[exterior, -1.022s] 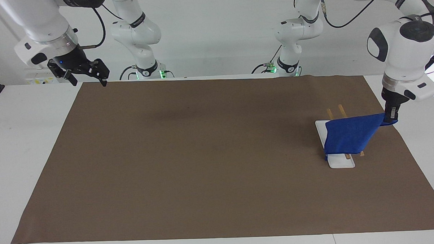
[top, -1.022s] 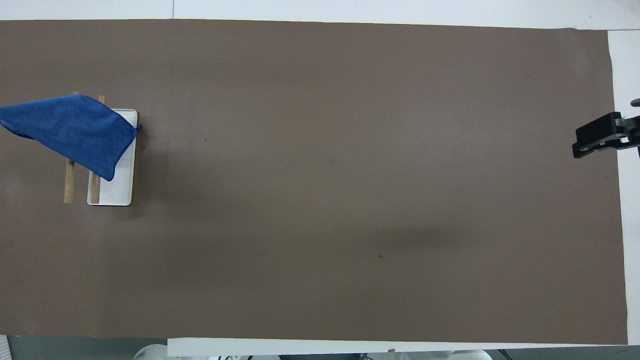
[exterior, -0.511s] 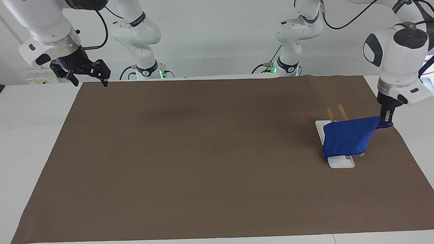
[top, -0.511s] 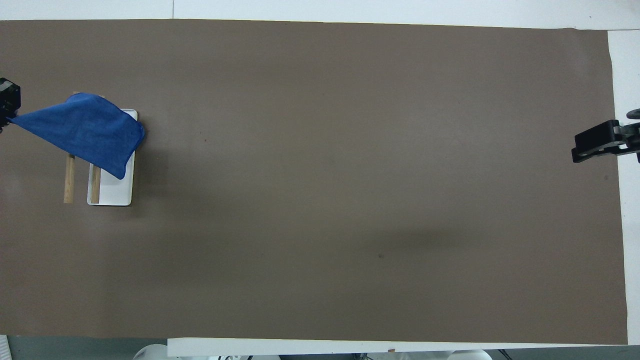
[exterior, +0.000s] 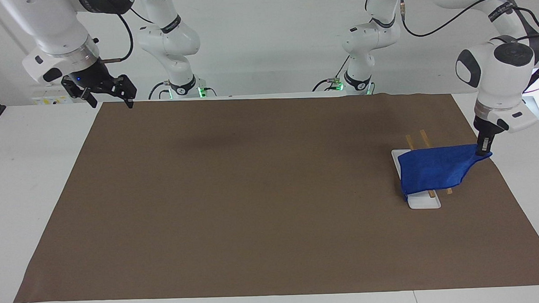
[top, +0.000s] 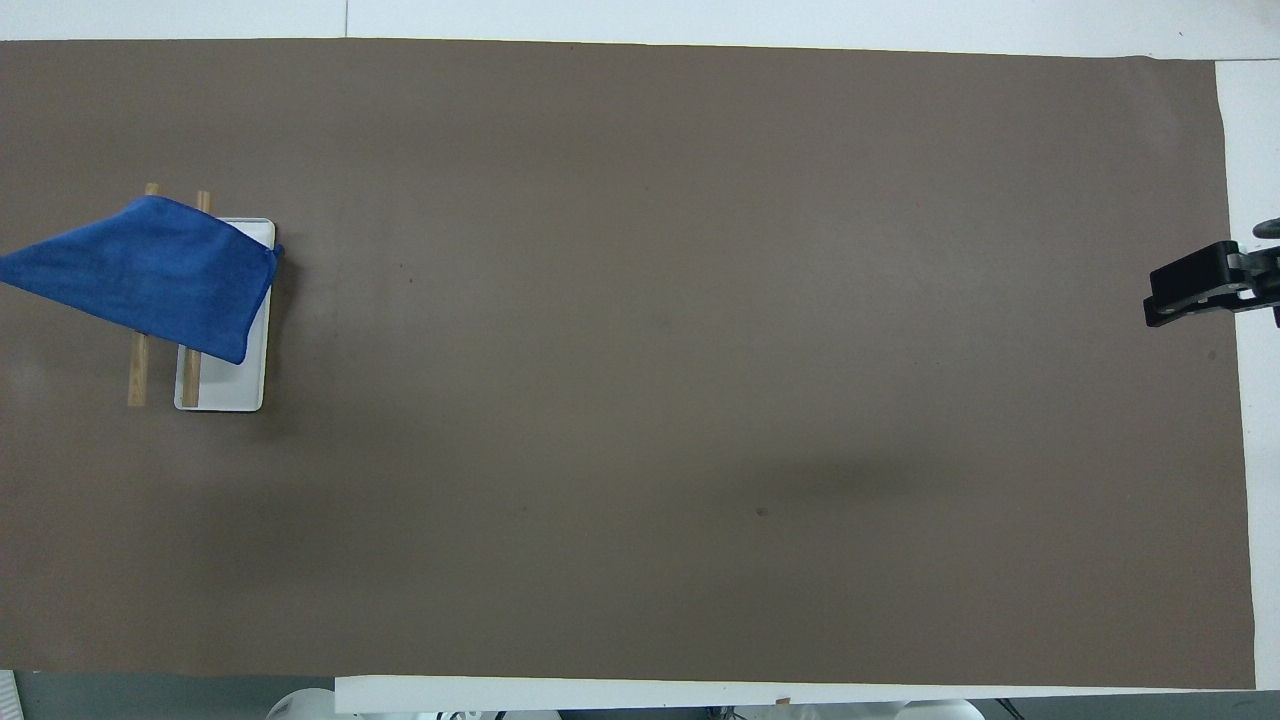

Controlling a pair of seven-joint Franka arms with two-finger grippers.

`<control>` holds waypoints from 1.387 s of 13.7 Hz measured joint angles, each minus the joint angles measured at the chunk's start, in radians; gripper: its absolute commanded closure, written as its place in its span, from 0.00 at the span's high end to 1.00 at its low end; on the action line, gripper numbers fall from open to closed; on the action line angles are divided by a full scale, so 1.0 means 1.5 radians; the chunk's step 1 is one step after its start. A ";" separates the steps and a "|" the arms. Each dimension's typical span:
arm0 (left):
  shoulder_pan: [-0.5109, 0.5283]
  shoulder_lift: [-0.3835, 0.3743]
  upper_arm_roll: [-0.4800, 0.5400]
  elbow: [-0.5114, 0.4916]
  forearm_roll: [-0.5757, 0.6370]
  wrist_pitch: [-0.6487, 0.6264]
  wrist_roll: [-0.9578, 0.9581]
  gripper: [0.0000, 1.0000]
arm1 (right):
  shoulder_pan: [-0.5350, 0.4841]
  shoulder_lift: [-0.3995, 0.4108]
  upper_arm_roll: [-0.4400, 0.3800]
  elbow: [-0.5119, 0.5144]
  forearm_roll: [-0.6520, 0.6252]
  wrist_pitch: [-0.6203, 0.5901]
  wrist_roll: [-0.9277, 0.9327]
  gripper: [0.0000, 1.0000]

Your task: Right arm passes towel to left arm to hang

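The royal-blue towel (exterior: 434, 170) lies draped over the rack (exterior: 424, 203), a white base with two wooden rods (exterior: 425, 138), at the left arm's end of the table. It also shows in the overhead view (top: 160, 275), spread across the rack (top: 228, 385). My left gripper (exterior: 483, 152) is shut on the towel's corner, just off the rack toward the table's end; it is out of the overhead view. My right gripper (exterior: 110, 101) is open and empty, raised over the mat's edge at the right arm's end, and shows in the overhead view (top: 1190, 290).
A brown mat (exterior: 253, 192) covers most of the white table (exterior: 28, 178). The rack's rods stick out from under the towel on the side nearer the robots.
The left gripper shifted toward the rack, then back toward the table's end, with the towel's corner still in it. The towel sits a little lower on the rack. The right arm barely moved.
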 measured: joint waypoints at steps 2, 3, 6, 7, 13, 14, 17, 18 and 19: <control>0.003 0.000 -0.002 -0.017 0.000 0.018 0.004 1.00 | -0.001 0.000 0.000 -0.001 0.000 0.000 0.000 0.99; 0.002 0.000 -0.006 -0.025 0.000 0.021 0.004 1.00 | -0.004 0.000 0.000 -0.004 0.000 0.001 0.000 0.99; -0.018 -0.001 -0.011 -0.030 -0.019 0.025 0.003 1.00 | -0.013 0.000 -0.001 -0.008 0.000 0.006 0.000 0.99; -0.024 -0.001 -0.012 -0.030 -0.024 0.026 0.003 1.00 | -0.013 0.000 -0.001 -0.008 0.000 0.006 0.000 0.99; -0.113 -0.004 -0.021 0.053 -0.086 -0.070 0.043 1.00 | -0.013 -0.001 -0.001 -0.008 0.000 0.006 0.000 0.99; -0.138 -0.005 -0.022 0.097 -0.126 -0.154 0.097 1.00 | -0.013 -0.001 -0.001 -0.009 0.000 0.006 0.000 0.99; -0.150 -0.006 -0.019 0.258 -0.212 -0.390 0.301 1.00 | -0.013 -0.001 -0.001 -0.009 0.000 0.006 0.000 0.99; -0.145 -0.006 -0.017 0.294 -0.212 -0.452 0.372 1.00 | -0.013 -0.001 -0.001 -0.009 0.000 0.006 0.000 0.99; -0.141 -0.004 -0.014 0.319 -0.205 -0.494 0.441 1.00 | -0.013 -0.001 -0.001 -0.009 0.000 0.006 0.000 0.99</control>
